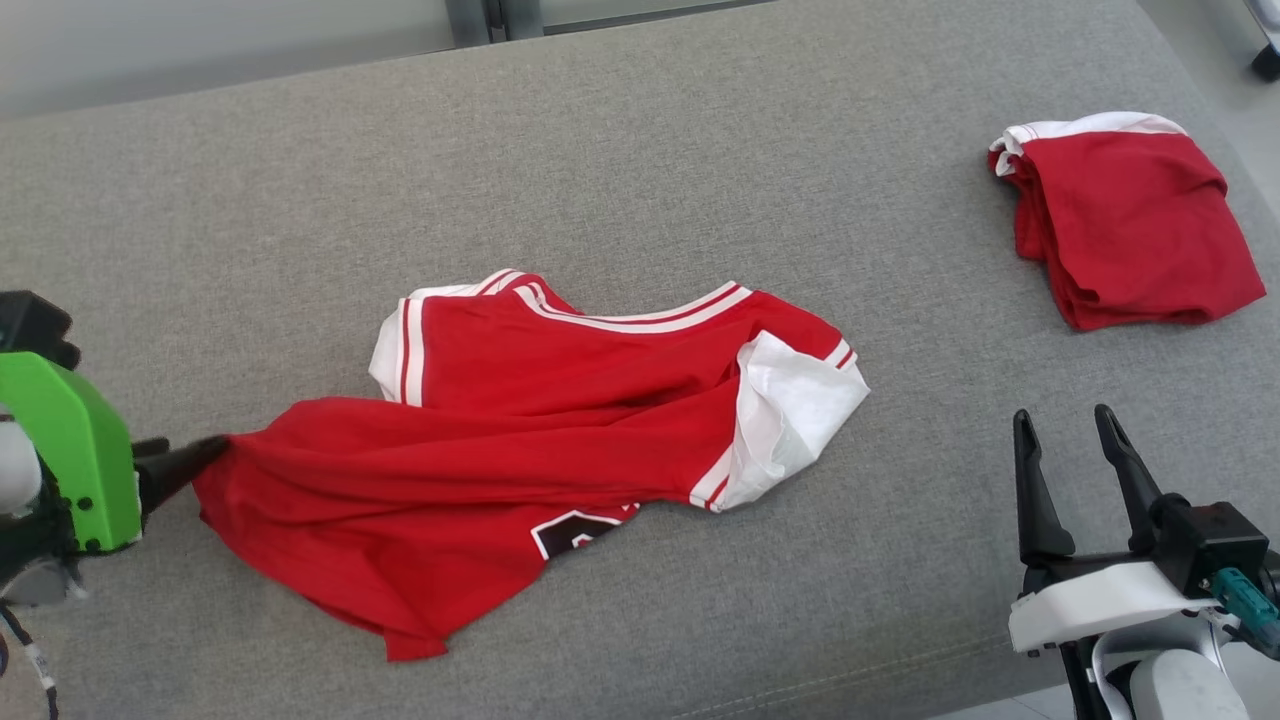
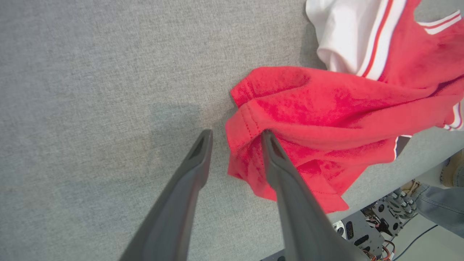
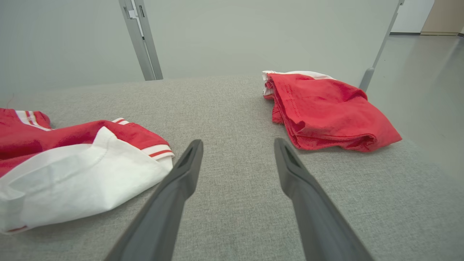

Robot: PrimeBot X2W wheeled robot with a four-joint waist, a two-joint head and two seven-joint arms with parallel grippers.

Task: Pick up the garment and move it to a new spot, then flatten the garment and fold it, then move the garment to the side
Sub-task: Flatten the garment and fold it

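Loosely bunched, the red white-trimmed garment (image 1: 520, 430) touches the spread left tool (image 2: 237, 133); right tool (image 1: 1062, 413) spread too.

Light bright, even, diffuse. My left tool (image 2: 236, 133) throws one faint, soft-edged shadow on the grey surface (image 2: 90, 108). Head view sharp. Both wrist views bend toward the edges; my finger bases near the lens look soft.

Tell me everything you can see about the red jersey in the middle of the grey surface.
The jersey is red knit with white sleeves, striped trim at the collar, and part of a black print near its lower edge. It lies crumpled and unfolded on the grey padded surface, apart from the folded red garment. The left claw, jaws apart, straddles its hem corner, one finger touching the cloth.
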